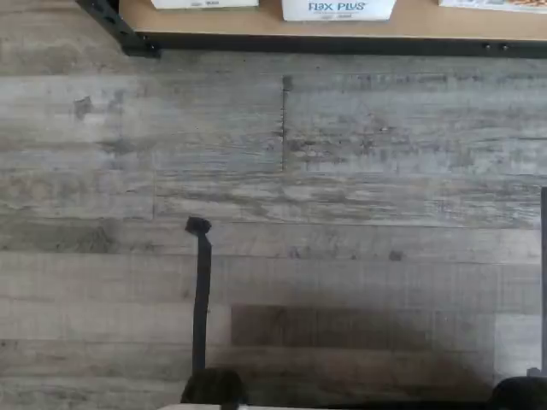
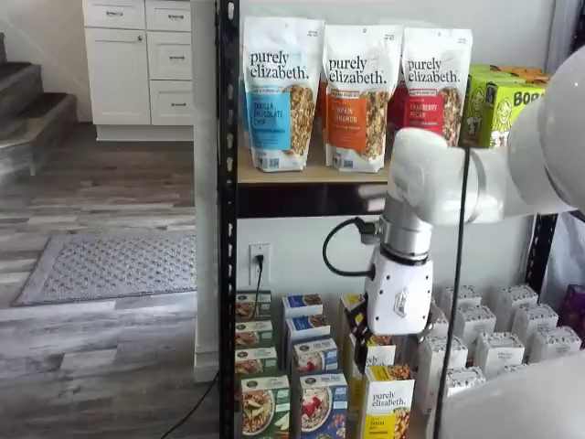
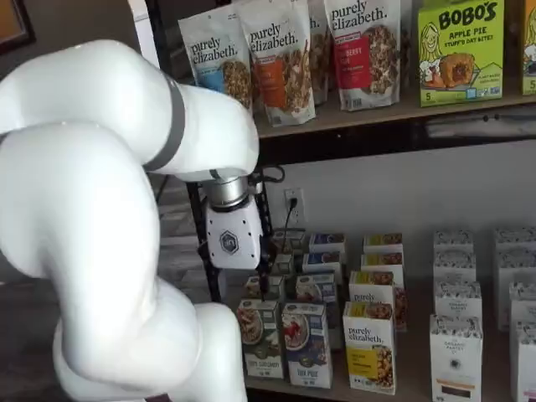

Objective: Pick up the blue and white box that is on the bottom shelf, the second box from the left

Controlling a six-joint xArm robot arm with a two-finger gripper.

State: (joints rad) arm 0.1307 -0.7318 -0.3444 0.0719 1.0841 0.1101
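Observation:
The blue and white box [image 2: 318, 408] stands upright in the front row of the bottom shelf [image 3: 339, 394], between a green-fronted carton [image 2: 259, 408] and a yellow "purely elizabeth" carton [image 2: 388, 408]; it shows in both shelf views [image 3: 306, 343]. My gripper [image 1: 372, 295] is open: the wrist view shows two black fingers [image 1: 202, 290] far apart above the floor, with nothing between them. Its white body [image 2: 399, 293] hangs in front of the rack, above the front-row cartons and apart from them [image 3: 230, 243]. A white carton top printed "Flax Plus" [image 1: 338, 8] shows in the wrist view.
More cartons are stacked in rows behind the front one [image 2: 302, 329], and white cartons [image 3: 456, 335] fill the right side. Granola bags [image 2: 352, 91] stand on the shelf above. A black steel post [image 2: 227, 219] edges the rack. The big white arm [image 3: 84, 209] blocks the left of a shelf view.

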